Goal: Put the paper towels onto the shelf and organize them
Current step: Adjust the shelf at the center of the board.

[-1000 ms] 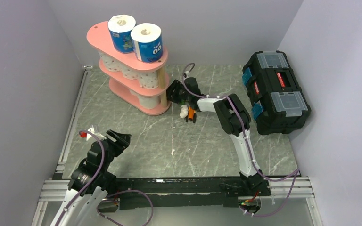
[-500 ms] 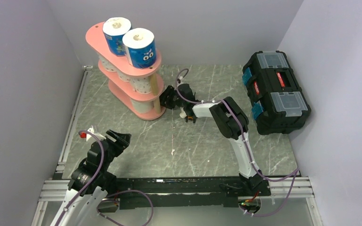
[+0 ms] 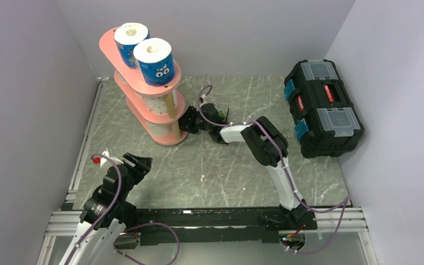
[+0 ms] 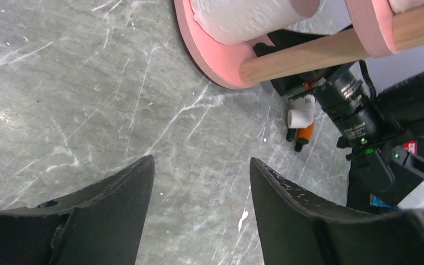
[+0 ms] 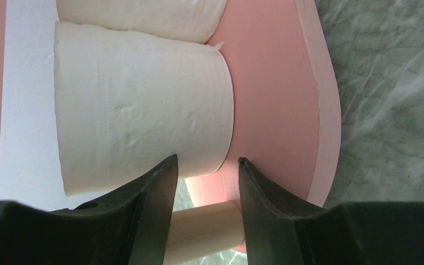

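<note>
Right jaws push upright shelf [image 3: 110, 51], long axis far-left to near-right

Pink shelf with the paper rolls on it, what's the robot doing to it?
The right gripper is pushing against a wooden post at the bottom of the pink shelf. Two blue-wrapped paper towels stand on top, and white rolls sit on the tiers below. The left gripper hangs open over the table, holding nothing.

Pale lavender walls [image 3: 27, 83] enclose a grey-green marbled tabletop [image 3: 237, 171] with a black toolbox [image 3: 323, 107] at right.
</note>
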